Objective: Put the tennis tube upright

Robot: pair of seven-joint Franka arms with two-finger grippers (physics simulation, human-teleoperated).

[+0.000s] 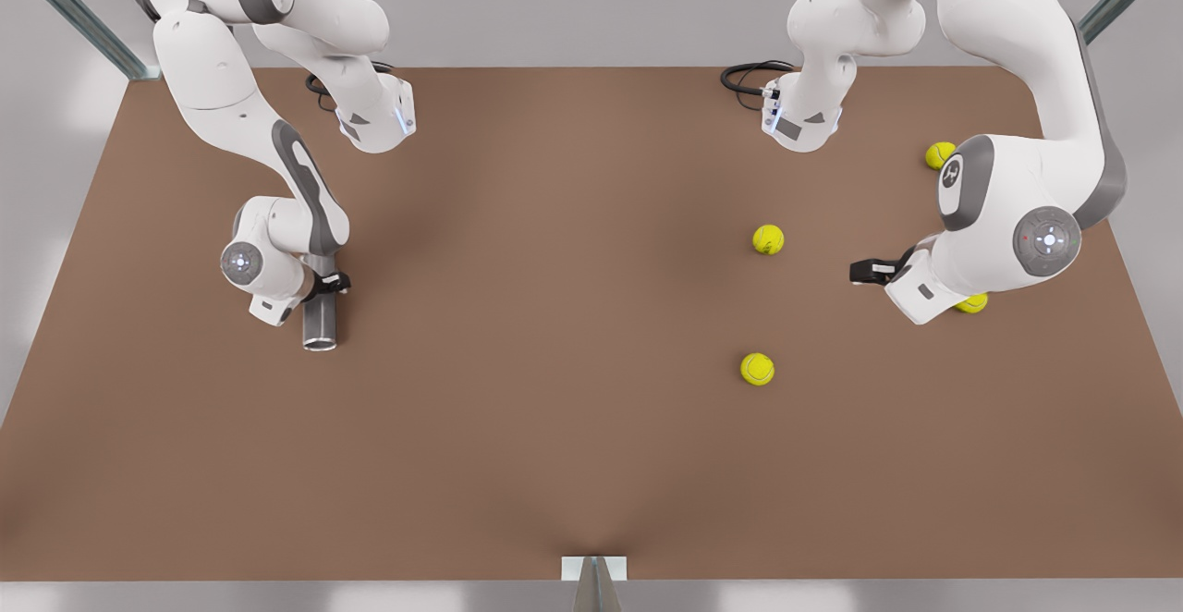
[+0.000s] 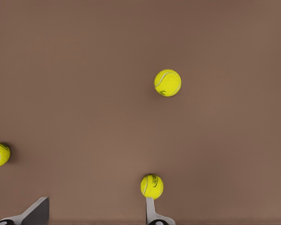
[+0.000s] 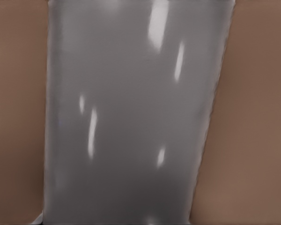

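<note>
Brown desk [image 1: 554, 427] carries everything, against a plain grey background. Well in from its edge on the front view's left, the tube [image 1: 320, 316] lies on its side, its lighter rim toward the near edge. The right gripper [image 1: 325, 285] sits across the tube's middle and seems closed on it, though the arm hides its fingers and the far end. The grasp looks made; next comes lifting and tipping the tube onto one end. The left gripper [image 2: 96, 213] waits, fingers spread and empty, among four balls [image 1: 768, 239], one half hidden under its arm.
</note>
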